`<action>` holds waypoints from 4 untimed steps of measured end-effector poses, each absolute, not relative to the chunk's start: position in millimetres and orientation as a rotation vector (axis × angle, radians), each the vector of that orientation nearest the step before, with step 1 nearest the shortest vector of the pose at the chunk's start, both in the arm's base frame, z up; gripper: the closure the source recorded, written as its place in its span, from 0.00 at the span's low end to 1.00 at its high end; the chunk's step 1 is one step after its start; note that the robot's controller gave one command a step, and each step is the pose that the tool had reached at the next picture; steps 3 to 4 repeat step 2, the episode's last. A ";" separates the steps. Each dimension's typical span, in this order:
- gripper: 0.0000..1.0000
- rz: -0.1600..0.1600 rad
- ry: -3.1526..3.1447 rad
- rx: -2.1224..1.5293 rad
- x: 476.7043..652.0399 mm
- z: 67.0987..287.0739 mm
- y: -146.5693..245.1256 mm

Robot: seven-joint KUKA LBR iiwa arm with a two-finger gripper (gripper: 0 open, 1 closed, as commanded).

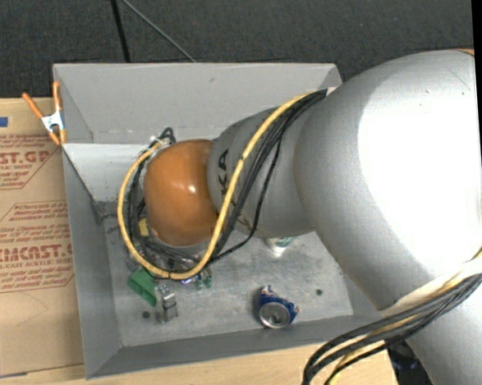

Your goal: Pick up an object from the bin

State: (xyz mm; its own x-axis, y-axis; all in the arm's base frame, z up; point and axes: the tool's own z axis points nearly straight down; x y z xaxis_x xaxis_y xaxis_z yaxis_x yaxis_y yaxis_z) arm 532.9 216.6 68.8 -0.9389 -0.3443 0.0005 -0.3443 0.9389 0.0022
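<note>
Looking down into the grey metal bin (88,239), you have the arm (372,178) coming in from the right and covering most of the floor.

Wrist: the orange cover (179,192) sits over the left half of the bin, ringed by yellow and black cables (130,199) that loop down under it.

Gripper (170,265): it hangs below the orange cover, low over the left-front part of the floor. You see it as a dark block, mostly hidden by the cover and the cable loop. Open or closed, you cannot tell from this angle, nor whether anything is in it.

Things nearest the gripper:
- Green piece (140,285), angular, lying on the floor just left of and in front of the gripper, near the left wall.
- Small grey metal piece (166,306) just beside the green one, toward the near wall. You cannot tell whether the two touch, or whether this piece is loose or belongs to the gripper.
- Small dark-green scrap (203,281) on the floor at the bottom of the cable loop, just right of the gripper.

Farther off:
- Crushed blue can (275,307) on its side close to the near wall, silver end turned up toward the camera, well apart from the gripper on its right.
- Pale, clear-looking thing (279,245) peeking out from under the arm at mid floor, kind unclear.
</note>
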 end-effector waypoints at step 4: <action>1.00 -0.005 -3.113 0.500 528.3 213.1 229.5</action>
